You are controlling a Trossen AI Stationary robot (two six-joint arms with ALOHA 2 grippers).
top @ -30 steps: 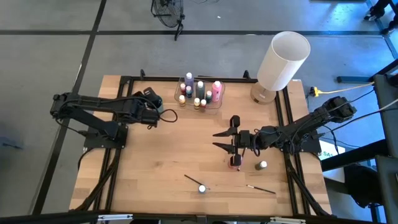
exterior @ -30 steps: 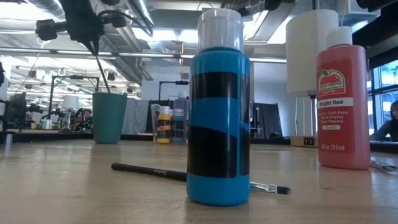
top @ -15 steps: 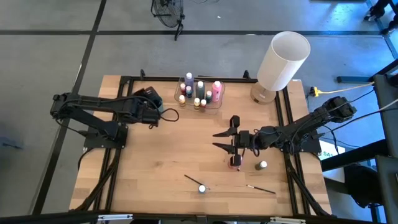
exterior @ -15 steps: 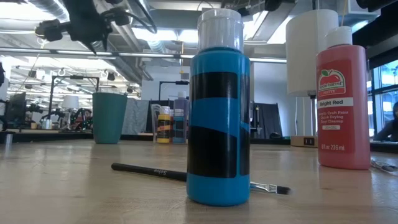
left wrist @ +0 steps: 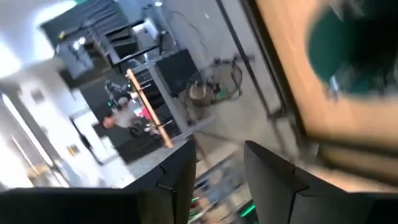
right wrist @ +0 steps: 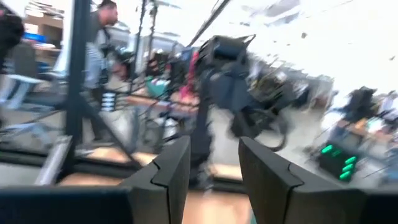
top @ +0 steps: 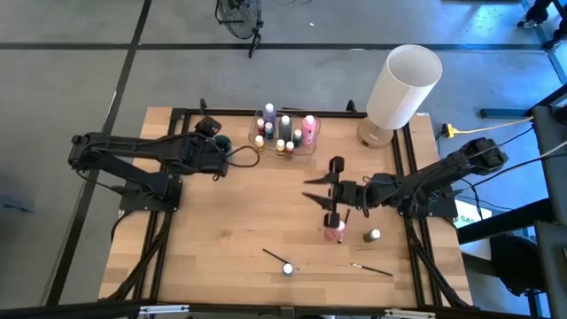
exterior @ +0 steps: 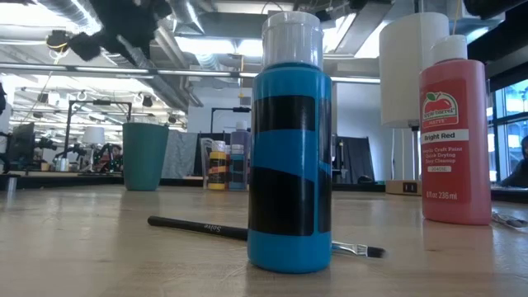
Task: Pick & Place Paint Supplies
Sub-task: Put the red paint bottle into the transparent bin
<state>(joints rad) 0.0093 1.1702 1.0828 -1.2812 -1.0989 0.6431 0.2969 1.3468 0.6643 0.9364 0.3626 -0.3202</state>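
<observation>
Wooden bench (top: 221,230) below: our right end effector (top: 319,197) gapes empty; pink bottle (top: 335,231) just beside. We should centre, then descend squarely. Left end effector (top: 209,133) also parted.

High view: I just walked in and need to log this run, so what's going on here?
Neither arm holds anything. The right gripper hangs open above the table beside the pink bottle; the left gripper is open near the clear container, where several bottles stand. The blue bottle, a white-capped bottle and three brushes are loose on the table.
</observation>
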